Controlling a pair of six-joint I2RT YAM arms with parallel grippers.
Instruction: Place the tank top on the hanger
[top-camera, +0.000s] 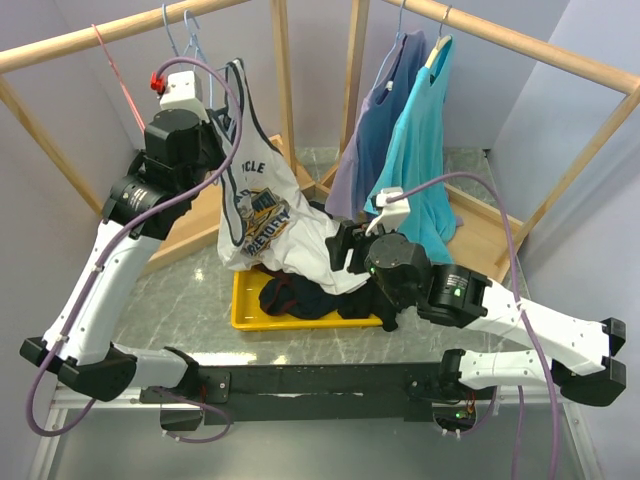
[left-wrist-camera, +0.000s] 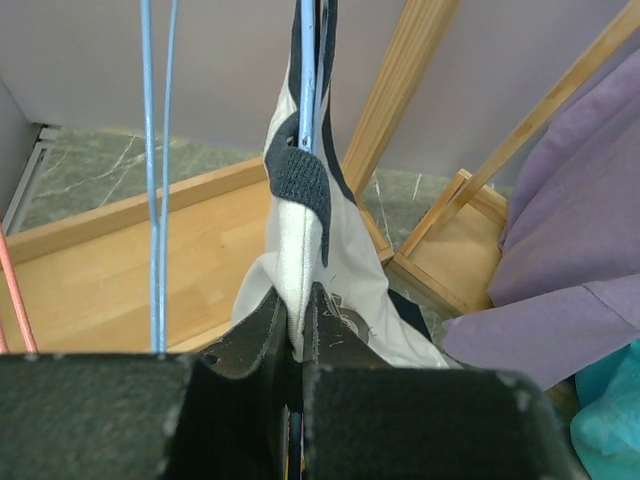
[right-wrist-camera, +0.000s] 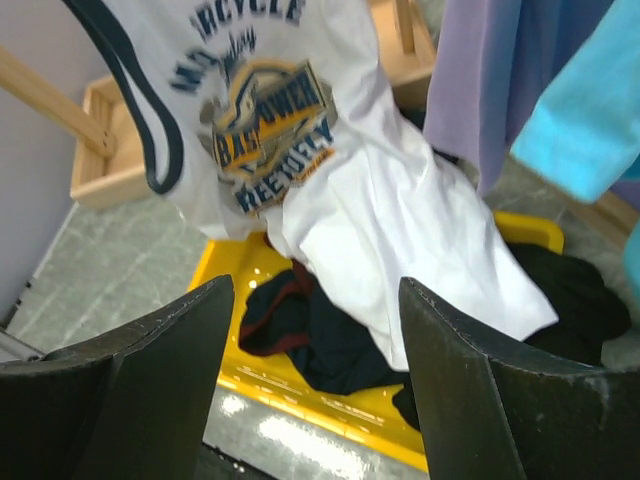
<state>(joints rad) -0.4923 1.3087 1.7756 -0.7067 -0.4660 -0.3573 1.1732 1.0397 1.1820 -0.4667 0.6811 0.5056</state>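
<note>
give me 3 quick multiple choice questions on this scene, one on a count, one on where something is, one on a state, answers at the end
1. How many garments hang from the right rail?
A one
B two
C four

2. Where does the dark garment with red trim lie?
A in the yellow tray
B over that rail
C nowhere in view

3. What state is the left gripper in?
A open, holding nothing
B shut on nothing
C shut on the tank top

Answers:
1 B, a purple shirt and a turquoise T-shirt hang there side by side.
2 A, it lies bunched in the tray, partly under the tank top's lower end.
3 C, the left wrist view shows its fingers pinching the white fabric.
</note>
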